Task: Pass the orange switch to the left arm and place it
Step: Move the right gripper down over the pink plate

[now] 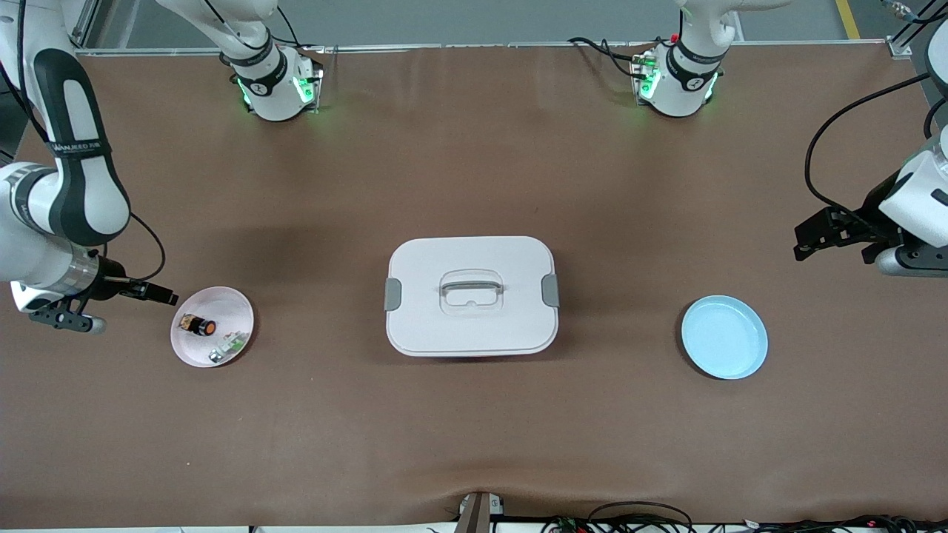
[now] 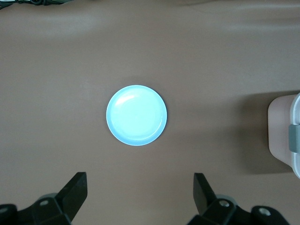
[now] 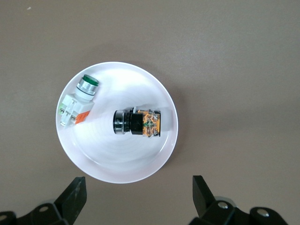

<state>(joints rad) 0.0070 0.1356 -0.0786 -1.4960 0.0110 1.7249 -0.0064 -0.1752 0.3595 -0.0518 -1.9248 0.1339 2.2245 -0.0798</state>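
Note:
The orange switch lies on its side in a pink plate toward the right arm's end of the table. My right gripper hangs open and empty over the table just beside that plate. The white box stands shut in the middle of the table, between the two plates. Above the table at the left arm's end, my left gripper is open and holds nothing, close to a blue plate.
A green-and-white component shares the pink plate with the switch. The blue plate has nothing on it. Both arm bases stand at the table edge farthest from the front camera.

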